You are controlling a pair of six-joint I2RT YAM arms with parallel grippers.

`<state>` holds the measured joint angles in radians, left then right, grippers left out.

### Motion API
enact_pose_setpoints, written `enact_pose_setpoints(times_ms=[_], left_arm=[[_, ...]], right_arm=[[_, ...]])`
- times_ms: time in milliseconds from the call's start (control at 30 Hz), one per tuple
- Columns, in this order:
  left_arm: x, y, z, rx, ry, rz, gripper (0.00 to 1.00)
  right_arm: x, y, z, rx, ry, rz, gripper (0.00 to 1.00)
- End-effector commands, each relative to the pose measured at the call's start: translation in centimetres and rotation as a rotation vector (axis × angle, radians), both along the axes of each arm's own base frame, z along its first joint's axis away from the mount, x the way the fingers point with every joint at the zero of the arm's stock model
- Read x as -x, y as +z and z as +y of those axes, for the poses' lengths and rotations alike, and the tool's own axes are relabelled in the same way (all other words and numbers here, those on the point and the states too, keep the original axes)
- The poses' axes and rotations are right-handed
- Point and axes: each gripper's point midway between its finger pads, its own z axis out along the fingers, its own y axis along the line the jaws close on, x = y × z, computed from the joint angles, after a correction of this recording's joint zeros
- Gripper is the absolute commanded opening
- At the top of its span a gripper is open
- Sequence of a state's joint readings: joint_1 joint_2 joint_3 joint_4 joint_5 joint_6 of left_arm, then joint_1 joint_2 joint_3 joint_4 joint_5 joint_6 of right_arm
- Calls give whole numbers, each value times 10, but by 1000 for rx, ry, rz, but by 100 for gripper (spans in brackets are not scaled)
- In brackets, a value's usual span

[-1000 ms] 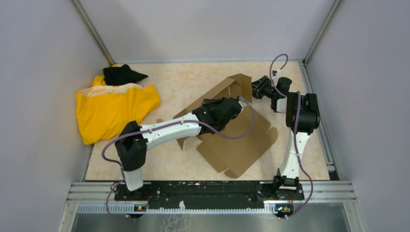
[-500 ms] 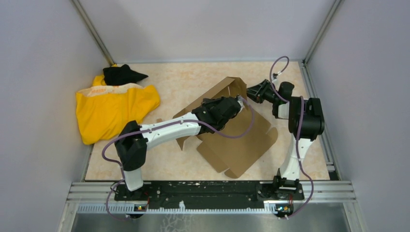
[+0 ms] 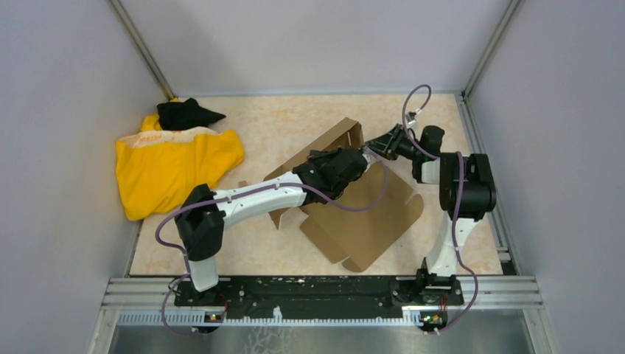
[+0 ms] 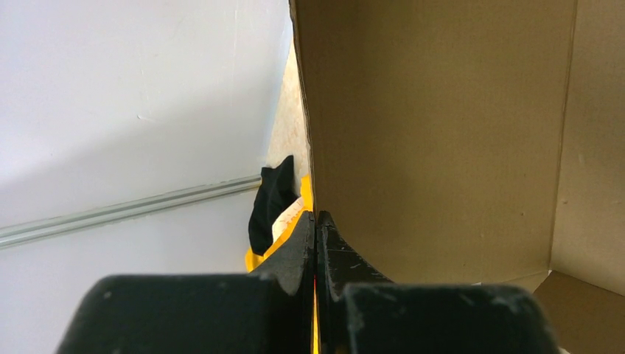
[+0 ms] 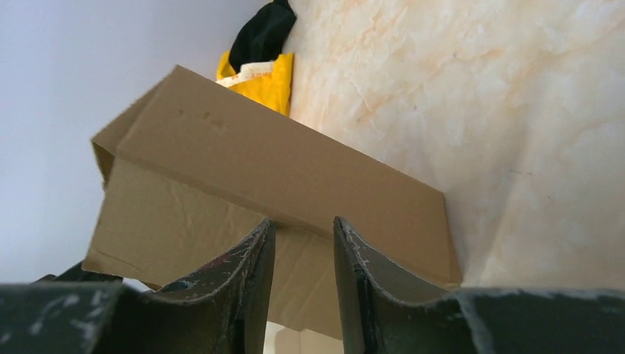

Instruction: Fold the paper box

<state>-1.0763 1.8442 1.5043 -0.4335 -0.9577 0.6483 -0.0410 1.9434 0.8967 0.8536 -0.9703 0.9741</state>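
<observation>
The paper box (image 3: 368, 214) is a brown cardboard sheet lying partly folded on the table, with one wall and an end flap (image 3: 354, 136) standing up at its far side. My left gripper (image 3: 362, 155) is shut, its tips level with the upright wall's edge (image 4: 310, 147); in the left wrist view the left gripper (image 4: 315, 215) has the wall's edge between its fingers. My right gripper (image 3: 374, 144) comes in from the right. In the right wrist view the right gripper (image 5: 302, 221) is partly open, its fingertips against the folded flap (image 5: 280, 169), with no cardboard between them.
A yellow cloth (image 3: 173, 166) with a black cloth (image 3: 188, 113) on top lies at the far left. A tiny cardboard scrap (image 3: 241, 184) sits left of the box. Grey walls and metal rails close in the table on three sides.
My right gripper has moved left against the raised end flap, which has swung inward toward the wall. The left arm has stayed where it was.
</observation>
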Motion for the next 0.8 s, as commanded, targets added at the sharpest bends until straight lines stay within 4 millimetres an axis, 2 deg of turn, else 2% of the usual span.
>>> enact_pose_setpoints(times_ms=[0, 267, 400, 467, 567, 767], left_arm=[[5, -5, -8, -3, -24, 6, 0], [12, -16, -15, -47, -45, 10, 0], [17, -22, -21, -61, -63, 17, 0], [19, -26, -22, -70, -71, 20, 0], [21, -29, -24, -78, -79, 23, 0], [22, -31, -27, -85, -92, 21, 0]], right_arm=[[9, 15, 5, 58, 23, -149, 35], [19, 6, 8, 127, 3, -259, 37], [15, 3, 5, 168, -23, -292, 40], [16, 1, 12, 194, -16, -307, 42], [13, 0, 12, 237, -25, -333, 43], [7, 6, 15, 295, -33, -412, 49]])
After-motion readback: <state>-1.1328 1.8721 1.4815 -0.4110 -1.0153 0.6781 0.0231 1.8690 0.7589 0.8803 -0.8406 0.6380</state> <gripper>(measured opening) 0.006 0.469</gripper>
